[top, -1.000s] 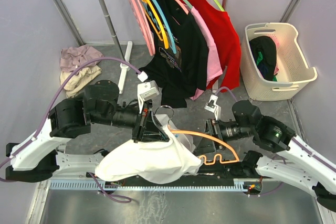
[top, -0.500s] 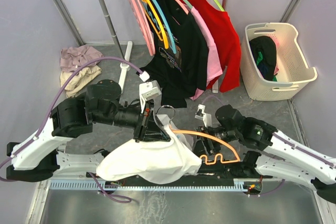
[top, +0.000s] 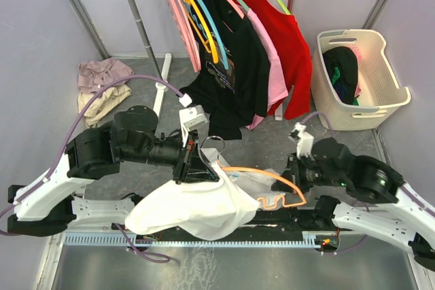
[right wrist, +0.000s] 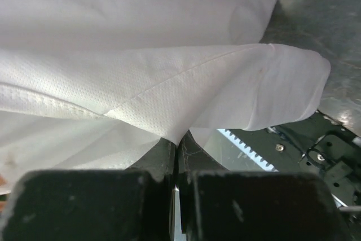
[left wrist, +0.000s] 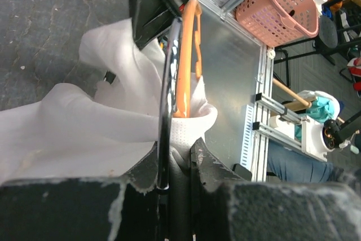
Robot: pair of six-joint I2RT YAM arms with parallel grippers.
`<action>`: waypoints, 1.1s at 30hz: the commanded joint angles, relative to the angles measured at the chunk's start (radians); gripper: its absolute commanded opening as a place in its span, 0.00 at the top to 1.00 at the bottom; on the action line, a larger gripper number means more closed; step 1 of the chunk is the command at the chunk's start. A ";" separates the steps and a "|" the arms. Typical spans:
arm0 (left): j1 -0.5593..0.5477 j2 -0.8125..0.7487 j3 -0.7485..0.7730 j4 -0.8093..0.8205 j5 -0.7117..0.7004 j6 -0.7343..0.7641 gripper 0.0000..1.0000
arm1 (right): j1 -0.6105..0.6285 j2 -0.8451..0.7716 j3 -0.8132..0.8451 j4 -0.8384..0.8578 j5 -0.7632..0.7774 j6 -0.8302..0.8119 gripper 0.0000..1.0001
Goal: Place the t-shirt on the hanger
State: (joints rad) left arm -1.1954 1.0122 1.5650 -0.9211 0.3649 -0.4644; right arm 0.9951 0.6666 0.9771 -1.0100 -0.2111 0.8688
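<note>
The white t-shirt point(top: 190, 208) is bunched between the two arms, draped over the left half of the orange hanger point(top: 253, 170). The hanger's arch and wavy bottom bar stick out to the right. My left gripper point(top: 202, 165) is shut at the hanger's neck below the metal hook. In the left wrist view the hanger point(left wrist: 189, 55) rises from the left gripper point(left wrist: 180, 149), with t-shirt point(left wrist: 84, 122) fabric pinched there too. My right gripper point(top: 291, 170) is shut on a fold of the t-shirt point(right wrist: 141, 83). That cloth runs right into the right gripper point(right wrist: 179, 142).
A clothes rack point(top: 146, 39) at the back holds black, pink and red shirts point(top: 245, 59) on coloured hangers. A white laundry basket point(top: 360, 76) stands at the right. A pile of beige clothes point(top: 102, 86) lies on the floor at the left.
My right gripper swung in to the shirt's right edge, shut on the fabric and drew back to the right. The hanger's free end shifted slightly. The left arm held still.
</note>
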 commanded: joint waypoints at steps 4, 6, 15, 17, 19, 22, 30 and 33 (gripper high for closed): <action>0.002 -0.023 0.081 -0.022 -0.155 0.062 0.97 | 0.004 -0.126 0.073 -0.177 0.233 0.060 0.99; 0.002 -0.024 0.098 -0.034 -0.195 0.067 0.97 | 0.004 -0.164 0.061 -0.172 0.236 0.089 0.99; 0.002 -0.018 0.142 -0.085 -0.336 0.093 0.97 | 0.004 -0.194 0.088 -0.182 0.223 0.104 0.99; 0.002 -0.022 0.134 -0.058 -0.338 0.095 0.97 | 0.004 -0.179 0.079 -0.166 0.194 0.097 0.99; 0.002 -0.029 0.120 -0.014 -0.319 0.097 0.97 | 0.004 -0.167 0.061 -0.144 0.167 0.095 0.99; 0.003 -0.044 0.100 0.066 -0.296 0.096 0.97 | 0.004 -0.165 0.026 -0.096 0.140 0.103 0.99; 0.002 -0.058 0.042 0.186 -0.276 0.101 0.97 | 0.004 -0.173 -0.036 0.024 0.065 0.143 0.99; 0.002 -0.062 0.033 0.191 -0.288 0.106 0.97 | 0.003 -0.179 -0.028 0.018 0.066 0.146 0.99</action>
State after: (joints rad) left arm -1.1969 0.9779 1.5925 -0.8875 0.1009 -0.4129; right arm 0.9951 0.4984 0.9455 -1.0157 -0.1280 1.0027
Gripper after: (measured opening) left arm 0.176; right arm 0.016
